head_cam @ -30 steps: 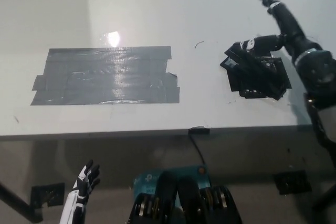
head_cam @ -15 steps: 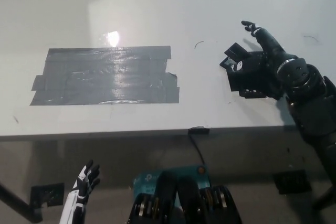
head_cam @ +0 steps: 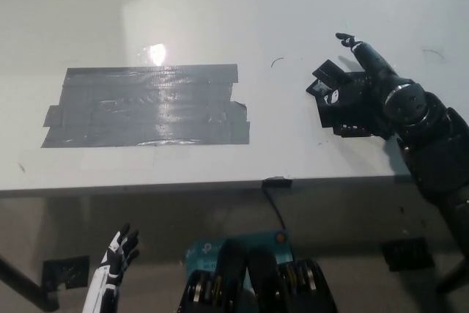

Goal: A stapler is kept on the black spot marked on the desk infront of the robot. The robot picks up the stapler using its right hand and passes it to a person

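On the black spot (head_cam: 352, 111): right hand (head_cam: 359, 86), over stapler (head_cam: 327, 78); grip: cannot tell.
Left hand (head_cam: 117, 254): below desk (head_cam: 220, 27) edge, fingers spread.

The surface (head_cam: 220, 27) looks smooth, white and slightly glossy, with a glare spot. The grey tape patch (head_cam: 146, 105) is shiny and wrinkled. The black right robot hand (head_cam: 366, 82) looks like matt plastic.
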Controlling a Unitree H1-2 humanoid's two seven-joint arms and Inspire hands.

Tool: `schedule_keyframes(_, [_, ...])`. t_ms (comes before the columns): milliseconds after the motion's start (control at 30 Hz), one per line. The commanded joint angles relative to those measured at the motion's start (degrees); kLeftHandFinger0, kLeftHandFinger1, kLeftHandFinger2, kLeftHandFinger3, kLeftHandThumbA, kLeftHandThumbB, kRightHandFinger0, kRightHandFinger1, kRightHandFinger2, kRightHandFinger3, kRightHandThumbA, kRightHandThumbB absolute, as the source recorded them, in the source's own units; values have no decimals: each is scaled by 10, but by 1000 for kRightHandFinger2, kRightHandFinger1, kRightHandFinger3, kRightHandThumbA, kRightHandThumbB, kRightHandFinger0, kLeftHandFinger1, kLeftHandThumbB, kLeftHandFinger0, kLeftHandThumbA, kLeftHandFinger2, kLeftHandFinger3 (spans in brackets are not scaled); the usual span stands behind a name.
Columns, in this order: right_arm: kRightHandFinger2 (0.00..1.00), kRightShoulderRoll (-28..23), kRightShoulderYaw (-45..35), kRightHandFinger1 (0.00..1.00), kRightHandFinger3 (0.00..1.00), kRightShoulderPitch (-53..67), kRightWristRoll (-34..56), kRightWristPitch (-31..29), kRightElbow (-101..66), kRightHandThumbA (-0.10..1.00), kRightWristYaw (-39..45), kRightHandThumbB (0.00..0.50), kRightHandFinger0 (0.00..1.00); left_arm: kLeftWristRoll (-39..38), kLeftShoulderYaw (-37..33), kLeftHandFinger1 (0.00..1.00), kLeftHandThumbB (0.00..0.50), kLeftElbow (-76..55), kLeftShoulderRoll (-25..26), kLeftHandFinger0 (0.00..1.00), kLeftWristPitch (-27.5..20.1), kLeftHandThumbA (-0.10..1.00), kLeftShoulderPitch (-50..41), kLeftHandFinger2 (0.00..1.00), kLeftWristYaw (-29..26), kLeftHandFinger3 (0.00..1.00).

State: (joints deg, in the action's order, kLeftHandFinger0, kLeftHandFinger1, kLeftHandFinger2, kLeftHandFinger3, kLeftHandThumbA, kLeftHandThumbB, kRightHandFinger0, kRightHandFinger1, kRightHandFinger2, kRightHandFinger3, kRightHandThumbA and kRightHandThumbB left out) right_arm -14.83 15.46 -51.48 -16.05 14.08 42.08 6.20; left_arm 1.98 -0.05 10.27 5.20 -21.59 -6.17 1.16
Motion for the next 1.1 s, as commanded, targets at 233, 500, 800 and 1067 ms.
schedule_keyframes(233, [1000, -3, 4, 1000, 1000, -10, -15, -24, -17, 1000, 3, 299, 1000, 3, -5, 1000, 500, -14, 8, 1000, -9, 1000, 7, 1000, 9, 1000])
schedule_keyframes(500, [1000, 0, 8, 1000, 1000, -5, -17, -17, -3, 1000, 10, 305, 1000, 0, -5, 1000, 500, -20, 9, 1000, -2, 1000, 9, 1000, 10, 1000])
schedule_keyframes(800, [1000, -1, 11, 1000, 1000, -4, -15, -9, 14, 1000, 23, 324, 1000, 3, -6, 1000, 490, -19, 11, 1000, -5, 1000, 16, 1000, 11, 1000])
schedule_keyframes(1067, [1000, 0, 10, 1000, 1000, -15, -11, 3, 39, 1000, 36, 318, 1000, 1, -7, 1000, 499, -19, 12, 1000, 1, 1000, 22, 1000, 11, 1000])
